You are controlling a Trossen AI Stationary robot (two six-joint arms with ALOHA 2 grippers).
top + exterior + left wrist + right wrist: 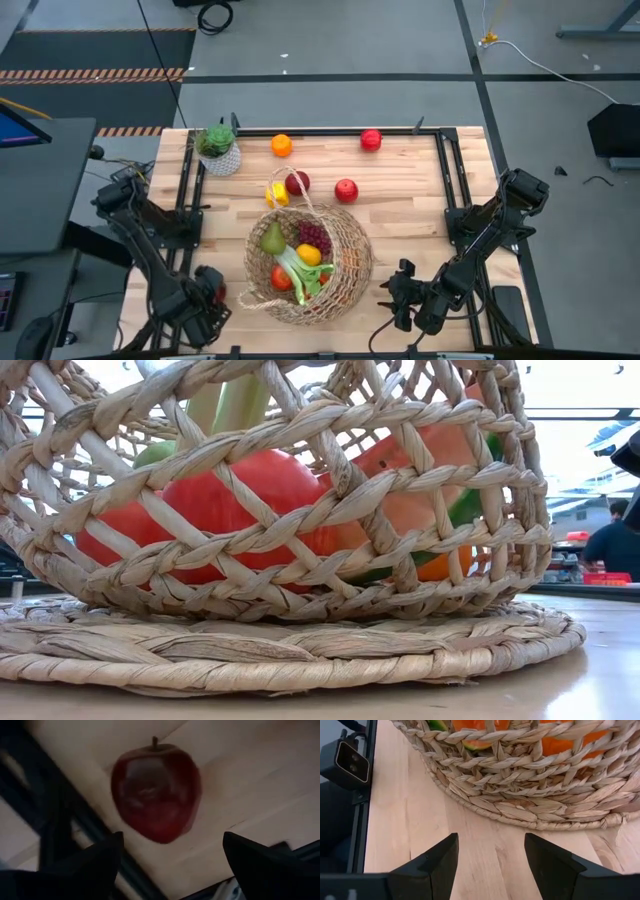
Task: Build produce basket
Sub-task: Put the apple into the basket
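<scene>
Left wrist view: red apple [156, 794] just beyond left gripper [170, 865], jaws apart, seemingly untouched

From above, my bench [420, 215] is evenly and softly lit, with only faint shadows. At bench height the basket [300, 510] fills the view, backlit by a blown-out bright room behind the weave. My left wrist picture is dim and smeared: the red apple [156, 795] is blurred (with a pale glare patch), and my fingers [95, 870] are mere silhouettes. My right wrist view is bright and crisp.
</scene>
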